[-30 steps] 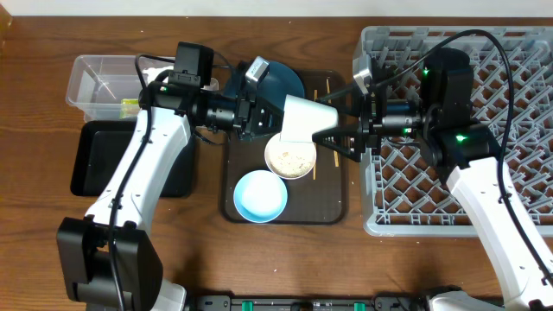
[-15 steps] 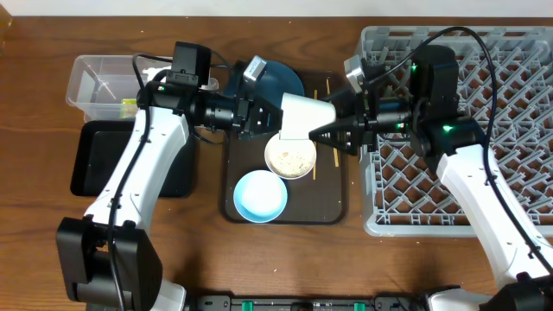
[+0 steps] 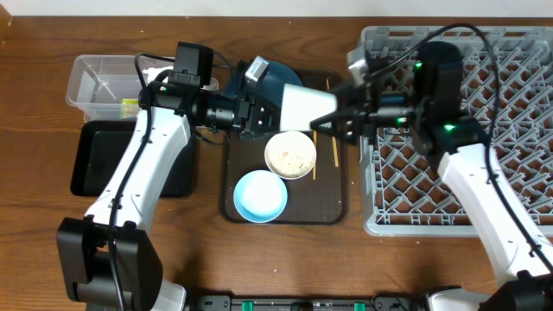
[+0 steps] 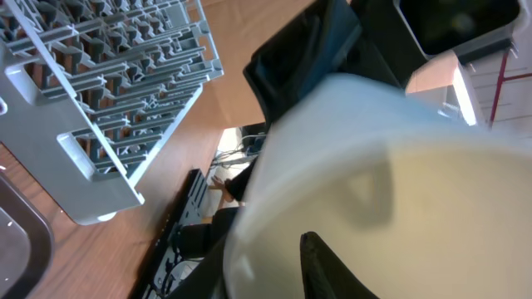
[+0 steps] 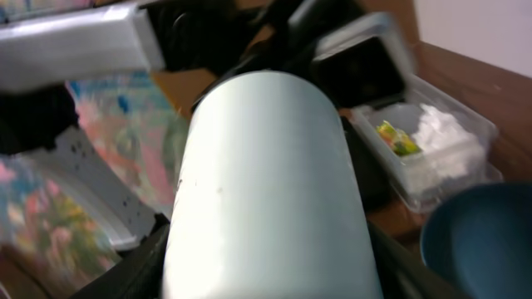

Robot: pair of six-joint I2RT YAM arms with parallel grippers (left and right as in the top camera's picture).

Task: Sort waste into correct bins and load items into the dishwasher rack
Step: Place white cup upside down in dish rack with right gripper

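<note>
white cup [image 3: 302, 105] lies horizontal, mouth toward clear tub [image 3: 86, 62], base toward rack [image 3: 406, 226].

The top camera looks straight down at the whole table [image 3: 34, 216]. Each wrist camera sits right up against the white cup [image 3: 298, 105], facing the other. All three show it.

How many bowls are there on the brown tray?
2. The cream bowl is in the middle of the brown tray; the light blue bowl lies lower left of it in the overhead view. The white cup above may hide more.
</note>
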